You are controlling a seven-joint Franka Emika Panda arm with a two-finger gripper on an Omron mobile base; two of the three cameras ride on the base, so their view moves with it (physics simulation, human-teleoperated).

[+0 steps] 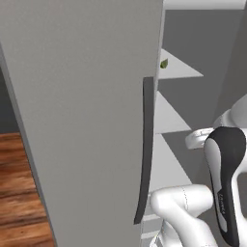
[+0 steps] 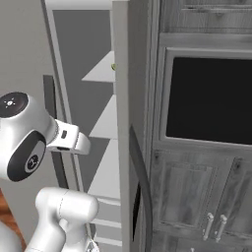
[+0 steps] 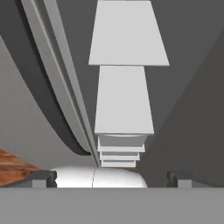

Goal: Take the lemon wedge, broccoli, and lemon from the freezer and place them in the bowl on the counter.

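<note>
The tall light-grey freezer (image 1: 87, 120) stands with its flat door open beside the pale inner shelves (image 3: 124, 100), so the step in hand seems to be the reach inside for the first item. The small green broccoli clump (image 1: 164, 63) sits on an upper shelf, near the door edge. The pincer (image 3: 113, 179) is wide open and holds nothing. Next, the arm probably must rise toward that shelf. I can read no label or writing.

One freezer (image 1: 87, 120), one broccoli (image 1: 164, 63), several pale shelves (image 1: 166, 116).
</note>
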